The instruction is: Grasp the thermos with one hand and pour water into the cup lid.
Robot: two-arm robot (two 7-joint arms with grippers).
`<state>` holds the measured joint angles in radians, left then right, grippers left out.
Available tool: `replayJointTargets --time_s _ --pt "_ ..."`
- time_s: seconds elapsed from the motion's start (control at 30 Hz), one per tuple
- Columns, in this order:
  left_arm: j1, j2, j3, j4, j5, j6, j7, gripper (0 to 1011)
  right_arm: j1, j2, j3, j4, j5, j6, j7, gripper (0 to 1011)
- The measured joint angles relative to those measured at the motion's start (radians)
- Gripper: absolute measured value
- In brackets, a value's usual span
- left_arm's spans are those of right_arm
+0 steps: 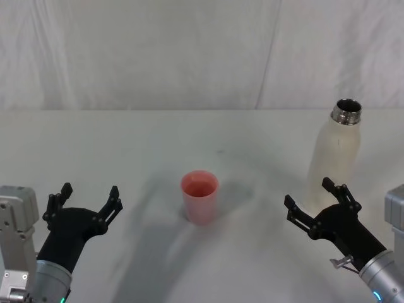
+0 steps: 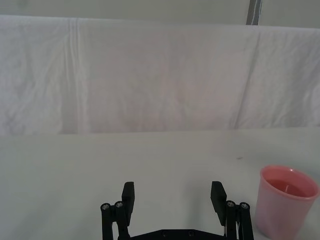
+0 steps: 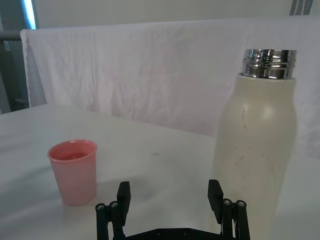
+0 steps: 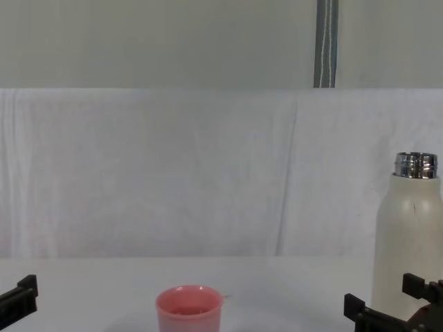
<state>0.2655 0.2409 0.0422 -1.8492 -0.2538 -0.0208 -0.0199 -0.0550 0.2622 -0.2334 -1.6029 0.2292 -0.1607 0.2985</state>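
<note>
The thermos [image 1: 333, 153] stands on the right of the desk [image 1: 126, 145], lid off. The right claw [image 1: 320, 201] sits just in front of it, open and empty. It should slide around the middle of the bottle, squeeze tight, then tip slowly over the pink cup lid [image 1: 200, 196]. The left claw [image 1: 85, 201] waits open.

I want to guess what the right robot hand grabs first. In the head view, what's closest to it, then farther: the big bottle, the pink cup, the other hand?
1. The thermos, just beyond the open right gripper, at the table's right.
2. The cup lid, upright in the middle, to the gripper's left.
3. The left gripper, open, on the far left side.
</note>
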Motion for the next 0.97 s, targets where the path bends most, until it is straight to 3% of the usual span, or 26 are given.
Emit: replayJointTargets --time_s 0.97 --pt "0.000 0.000 0.000 0.000 0.000 0.000 0.000 1001 -0.003 0.003 0.003 -0.002 0.001 -0.001 0.000 1000"
